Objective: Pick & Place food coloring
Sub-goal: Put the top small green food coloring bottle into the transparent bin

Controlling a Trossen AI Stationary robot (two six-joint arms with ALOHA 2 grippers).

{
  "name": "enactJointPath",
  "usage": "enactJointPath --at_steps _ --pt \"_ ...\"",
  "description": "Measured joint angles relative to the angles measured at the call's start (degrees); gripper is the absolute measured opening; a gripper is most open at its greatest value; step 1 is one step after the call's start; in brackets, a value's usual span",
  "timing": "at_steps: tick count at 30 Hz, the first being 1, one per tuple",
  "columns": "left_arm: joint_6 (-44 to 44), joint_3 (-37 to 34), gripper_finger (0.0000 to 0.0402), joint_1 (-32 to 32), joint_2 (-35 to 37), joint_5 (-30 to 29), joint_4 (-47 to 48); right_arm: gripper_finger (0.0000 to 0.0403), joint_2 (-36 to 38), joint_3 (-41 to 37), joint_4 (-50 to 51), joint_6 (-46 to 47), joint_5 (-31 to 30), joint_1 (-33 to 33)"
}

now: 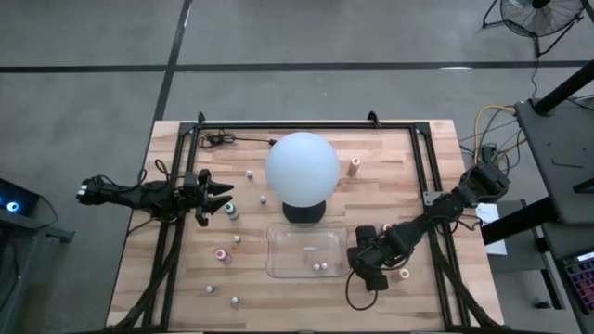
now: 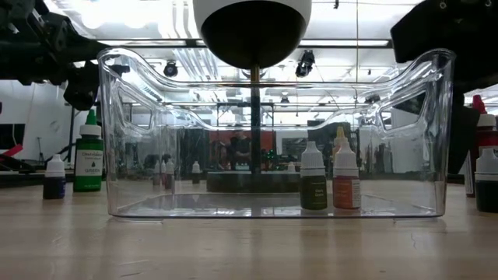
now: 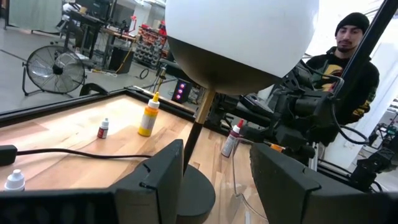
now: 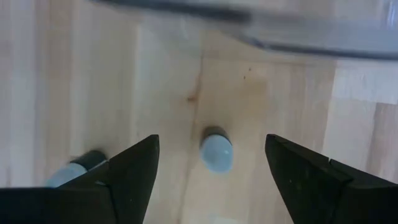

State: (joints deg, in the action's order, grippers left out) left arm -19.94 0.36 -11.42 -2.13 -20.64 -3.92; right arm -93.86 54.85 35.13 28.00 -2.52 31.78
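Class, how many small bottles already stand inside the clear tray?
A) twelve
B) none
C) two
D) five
C: the low view shows two bottles, a dark one and an orange one, side by side inside the clear tray.

The left arm lay at nine o'clock on the table, stretched level toward three o'clock, its left gripper (image 1: pixel 223 197) with fingers parted and empty. The right arm reached in from three o'clock toward seven, wrist bent down, its right gripper (image 4: pixel 211 163) pointing downward with fingers spread wide.
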Motion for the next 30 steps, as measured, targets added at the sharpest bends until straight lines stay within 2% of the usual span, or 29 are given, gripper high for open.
enactJointPath --at_steps 9,20,30 --pt "0.0 0.0 0.0161 0.0 0.0 0.0 0.0 0.0262 0.0 0.0 -0.6 0.3 0.0 -0.1" --pt "0.0 0.0 0.0161 0.0 0.0 0.0 0.0 0.0205 0.0 -0.5 -0.7 1.1 0.0 -0.2" --pt "0.0 0.0 0.0161 0.0 0.0 0.0 0.0 0.0178 0.0 -1.0 -1.0 1.6 0.0 -0.2"
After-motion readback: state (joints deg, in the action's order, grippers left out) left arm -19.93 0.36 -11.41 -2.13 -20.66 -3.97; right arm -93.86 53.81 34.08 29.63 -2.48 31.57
